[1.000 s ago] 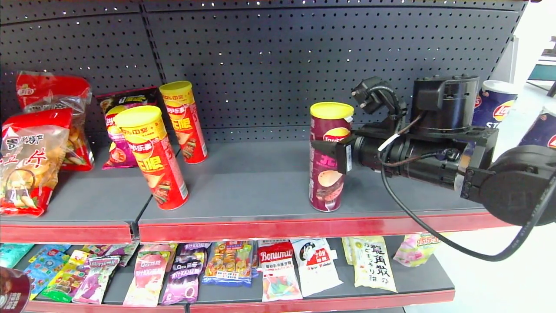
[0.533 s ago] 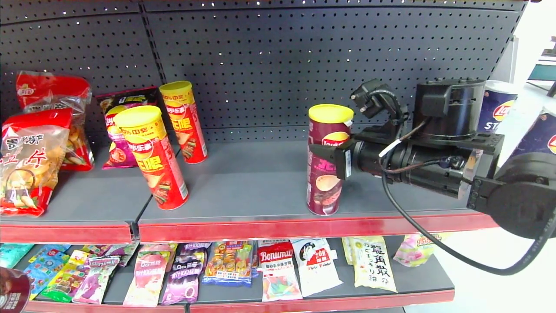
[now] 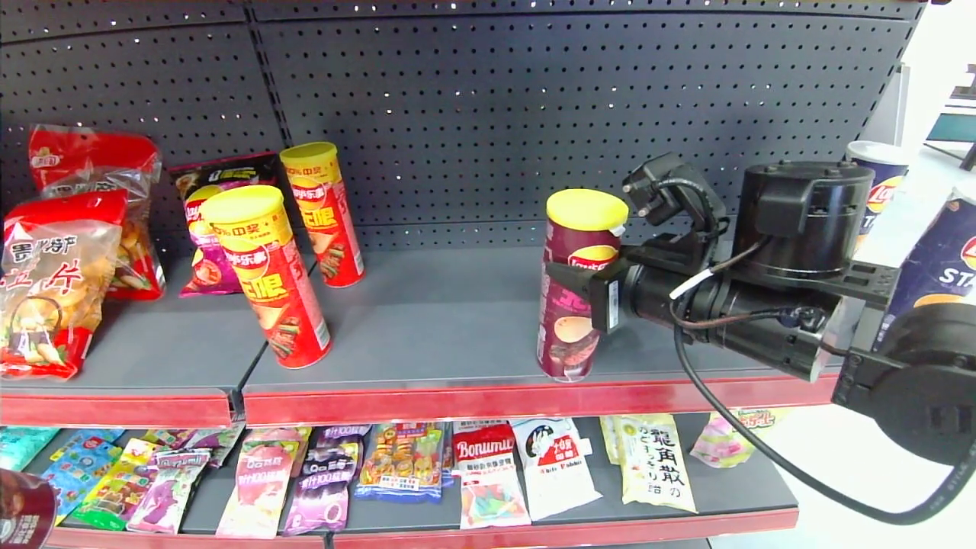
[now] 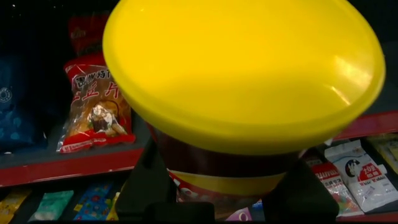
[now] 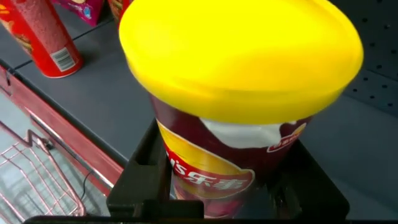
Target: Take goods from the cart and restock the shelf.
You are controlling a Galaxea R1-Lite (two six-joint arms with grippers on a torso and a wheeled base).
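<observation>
A maroon chip canister [image 3: 568, 335] with a yellow lid is seen right of centre in the head view, clasped around its upper body by the right gripper [image 3: 583, 278], whose arm enters from the right edge. The canister is tilted, its lid leaning toward the right, and its base is placed at the front of the upper shelf [image 3: 457, 320], just behind the red lip; whether the base rests on the board cannot be told. In the right wrist view the black fingers [image 5: 149, 180] are seen pressed against both sides of the canister, and the pink wire of the cart [image 5: 37, 180] is visible beyond the shelf edge.

A second maroon canister [image 4: 242, 81], also yellow-lidded, is gripped between the fingers of the left gripper [image 4: 221, 199], in front of the shelves.

Two red chip canisters [image 3: 267, 274] are stood left of centre on the upper shelf, one behind the other, with a purple chip bag [image 3: 210, 221] leaned behind them. Red snack bags [image 3: 53, 282] are stacked at the left edge. Blue canisters [image 3: 877, 187] are seen at the right edge. Flat sachets [image 3: 488, 473] are laid in a row on the lower shelf [image 3: 747, 488]
</observation>
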